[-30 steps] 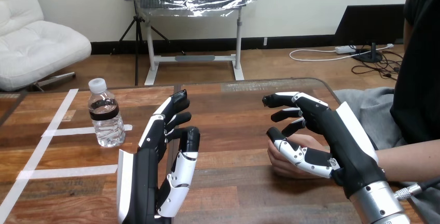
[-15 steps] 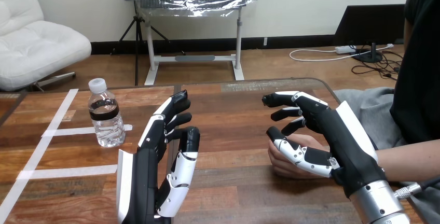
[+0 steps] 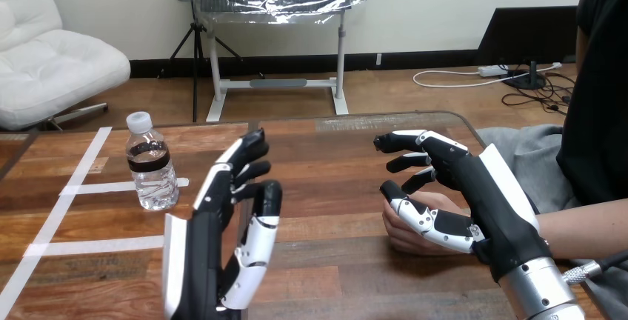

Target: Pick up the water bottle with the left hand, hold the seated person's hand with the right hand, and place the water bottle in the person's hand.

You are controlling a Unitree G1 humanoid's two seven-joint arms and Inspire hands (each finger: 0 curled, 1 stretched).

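I had the left hand spread open near the water bottle, and the right hand loosely arched, unclosed, over the person's hand. A sideways reach risked toppling it.

- bright, even light lies across the wooden table, with a dark shadow beneath the person's hand and forearm.
- a pale sheen runs along the table's far edge, upper middle of the frame.
- the water bottle, left of centre, carries small highlights on its clear wall.
- the white shells of the left hand and right hand look bright, without harsh glare.
- the silver forearm at lower right shows a soft glint.
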